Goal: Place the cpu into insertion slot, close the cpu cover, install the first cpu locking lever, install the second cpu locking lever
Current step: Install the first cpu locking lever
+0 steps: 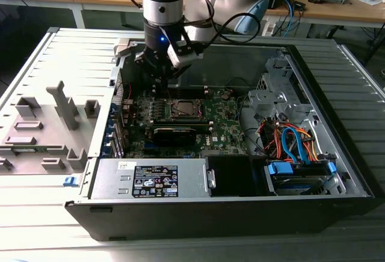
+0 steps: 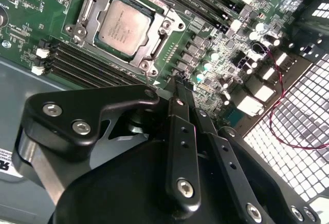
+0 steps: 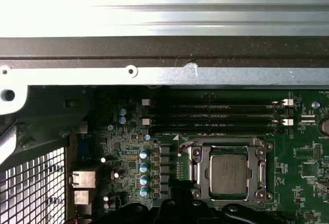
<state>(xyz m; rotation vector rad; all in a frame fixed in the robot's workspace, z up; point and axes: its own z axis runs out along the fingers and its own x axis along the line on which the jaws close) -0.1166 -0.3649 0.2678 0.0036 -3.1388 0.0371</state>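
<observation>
Grey plastic fixtures (image 1: 45, 133) lie at the exterior view's left; rightward, the gripper (image 1: 170, 80) hangs over the motherboard (image 1: 180, 124) just behind the slot (image 1: 182, 109). In both wrist views the cpu (image 2: 125, 26) sits seated, the cover (image 2: 123, 23) closed around it. Fingers (image 2: 181, 112) look pressed together, holding nothing. Risk, as judged: a lever slipping past its hook if pushed off-line.

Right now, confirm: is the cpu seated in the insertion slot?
Yes, in the second wrist view the cpu lies flat inside the insertion slot, framed by the cpu cover.
</observation>
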